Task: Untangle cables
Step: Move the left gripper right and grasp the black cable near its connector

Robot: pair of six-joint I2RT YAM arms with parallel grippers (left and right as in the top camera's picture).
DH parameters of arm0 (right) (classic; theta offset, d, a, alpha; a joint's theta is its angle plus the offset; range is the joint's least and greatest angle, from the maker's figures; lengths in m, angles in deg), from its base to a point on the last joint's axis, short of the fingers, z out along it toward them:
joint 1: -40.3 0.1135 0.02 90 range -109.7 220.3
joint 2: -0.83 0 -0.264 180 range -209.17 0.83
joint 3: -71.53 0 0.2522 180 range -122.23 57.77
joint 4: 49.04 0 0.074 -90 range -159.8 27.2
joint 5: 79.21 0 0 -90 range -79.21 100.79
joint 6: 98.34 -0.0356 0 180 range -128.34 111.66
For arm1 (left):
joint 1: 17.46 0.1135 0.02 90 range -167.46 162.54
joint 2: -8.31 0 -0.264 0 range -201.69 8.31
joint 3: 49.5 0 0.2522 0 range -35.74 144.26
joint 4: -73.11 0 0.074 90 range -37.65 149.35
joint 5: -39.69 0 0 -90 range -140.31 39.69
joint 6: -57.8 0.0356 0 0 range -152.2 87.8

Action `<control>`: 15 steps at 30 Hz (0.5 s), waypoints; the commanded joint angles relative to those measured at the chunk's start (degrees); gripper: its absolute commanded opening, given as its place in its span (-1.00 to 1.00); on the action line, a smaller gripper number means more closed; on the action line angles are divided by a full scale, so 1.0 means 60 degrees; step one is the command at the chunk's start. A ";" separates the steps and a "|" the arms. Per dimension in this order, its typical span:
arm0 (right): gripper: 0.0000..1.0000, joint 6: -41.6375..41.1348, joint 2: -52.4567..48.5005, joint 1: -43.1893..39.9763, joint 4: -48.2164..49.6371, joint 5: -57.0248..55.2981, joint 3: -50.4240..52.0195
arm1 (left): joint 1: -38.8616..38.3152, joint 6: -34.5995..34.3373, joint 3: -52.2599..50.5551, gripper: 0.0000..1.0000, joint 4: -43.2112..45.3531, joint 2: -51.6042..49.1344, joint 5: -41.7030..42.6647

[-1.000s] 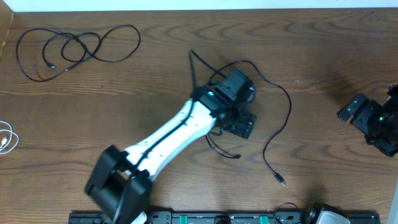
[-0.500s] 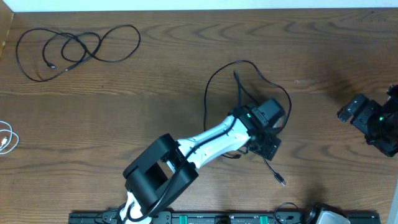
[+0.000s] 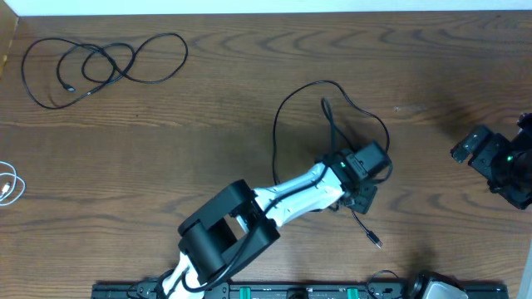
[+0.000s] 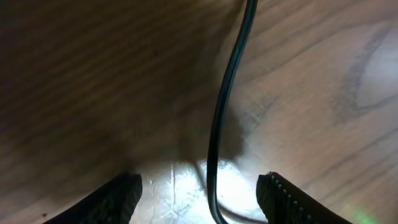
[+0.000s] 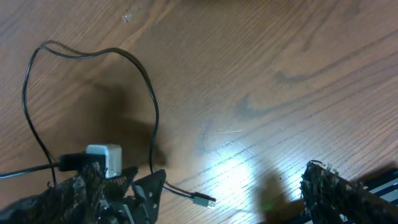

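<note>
One black cable [image 3: 287,100] loops across the table's middle, and its plug end [image 3: 377,242] lies toward the front. My left gripper [image 3: 362,196] is low over this cable's right part. In the left wrist view the cable [image 4: 219,124] runs down between the two fingers [image 4: 121,196], with a gap on both sides of it. A second black cable [image 3: 100,62] lies coiled at the back left. A white cable [image 3: 7,184] shows at the left edge. My right gripper [image 3: 470,148] stands open at the far right, holding nothing.
The right wrist view takes in the left gripper [image 5: 140,193], the black cable's arc [image 5: 152,106] and its plug [image 5: 202,200] on bare wood. A black rail with green connectors [image 3: 291,291] runs along the front edge.
My left arm has swung right and forward from the table's middle. The black cable's loop has hardly moved, and its free end still lies in the same place. The right arm has not moved.
</note>
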 commanded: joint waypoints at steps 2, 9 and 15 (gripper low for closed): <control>0.98 0.0120 0.0007 -0.0051 -0.0015 -0.0036 -0.0062 | -0.0291 0.0000 -0.0018 0.29 0.0018 -0.0368 -0.0663; 0.98 0.0120 0.0007 -0.0051 -0.0015 -0.0036 -0.0062 | -0.0331 -0.0004 -0.0015 -0.38 0.0011 -0.0543 -0.0699; 0.99 0.0120 0.0007 -0.0051 -0.0015 -0.0036 -0.0062 | -0.0335 0.0521 0.0433 -0.85 -0.0798 -0.0441 -0.1147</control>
